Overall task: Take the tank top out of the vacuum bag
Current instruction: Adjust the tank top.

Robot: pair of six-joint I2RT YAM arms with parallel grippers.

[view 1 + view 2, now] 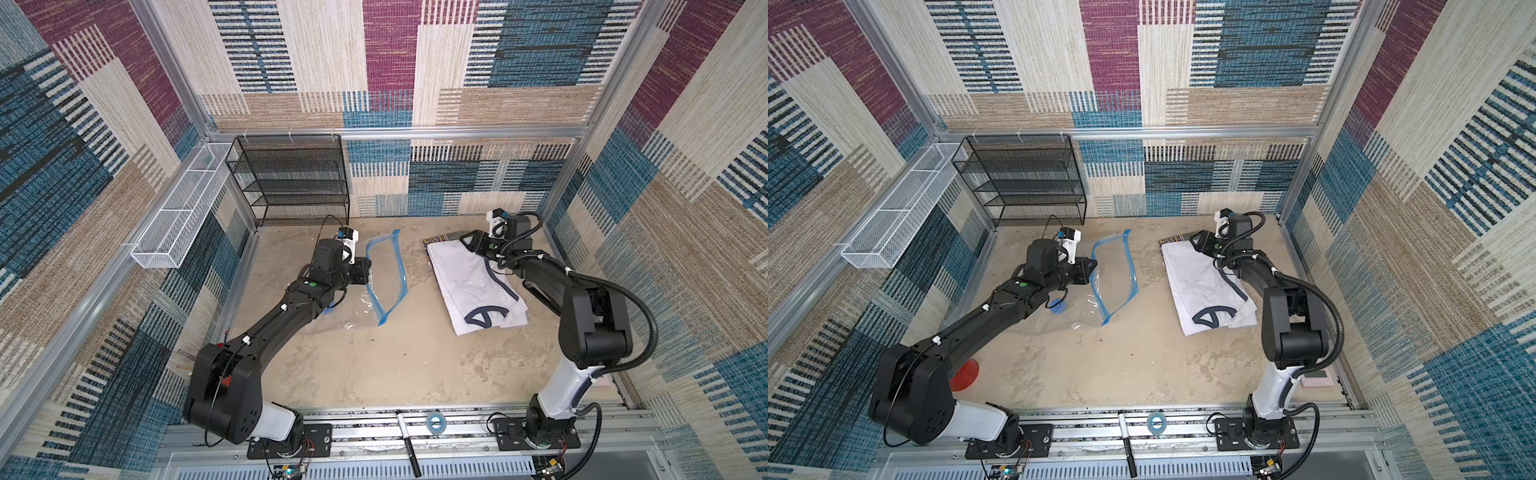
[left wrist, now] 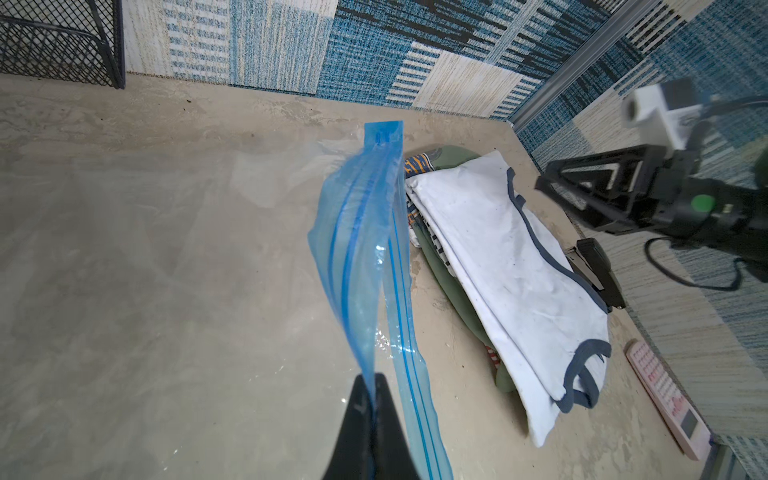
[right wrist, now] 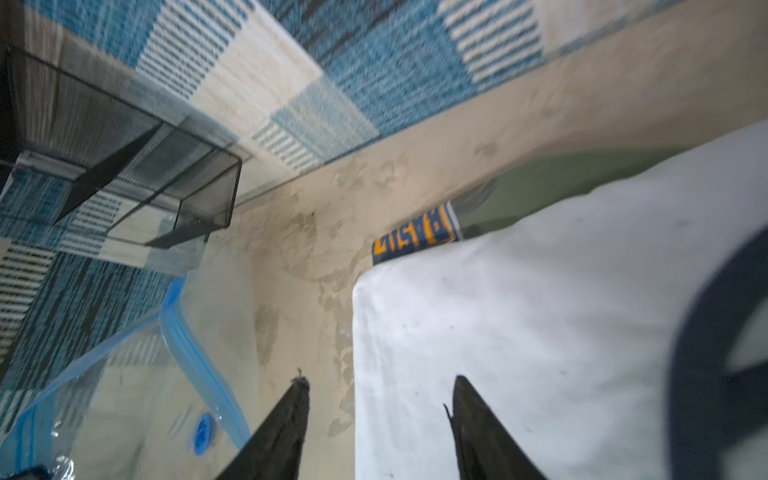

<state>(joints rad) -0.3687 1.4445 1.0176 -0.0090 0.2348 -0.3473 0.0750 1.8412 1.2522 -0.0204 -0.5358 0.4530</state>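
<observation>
**Mia:** What is the left gripper (image 2: 371, 384) doing?

**Ben:** It is pinched tight on the vacuum bag (image 1: 390, 272). In the left wrist view the blue zip strip (image 2: 361, 257) goes right in between its two black tips and is lifted up.

**Mia:** And the right gripper (image 3: 379, 379)?

**Ben:** Its two tips are apart and hold nothing. One tip is over the bare table (image 3: 316, 257). The other is over the edge of the tank top (image 3: 519, 332).

**Mia:** Where is the bag?

**Ben:** On the table by the left arm. Its mouth is open, and the blue strip makes a loop in both top views. The round blue valve (image 1: 1057, 306) peeks out by the arm.

**Mia:** Where is the tank top?

**Ben:** Out of the bag. It is white with dark blue edges (image 1: 473, 286) and lies folded by the right arm. There is bare table between it and the bag. It sits on a green cloth (image 2: 449, 286) and a blue cloth (image 3: 411, 239).

**Mia:** Any words to read?

**Ben:** The blue cloth has orange letters, but they are upside down and blurry. I cannot read them.

**Mia:** What else is there?

**Ben:** A black mesh shelf (image 1: 291, 178) at the back wall, a white wire basket (image 1: 178, 208) on the side wall and a pink thing with buttons (image 2: 665, 399). A pen (image 1: 405, 436) and a tape roll (image 1: 435, 423) lie on the front rail.
</observation>
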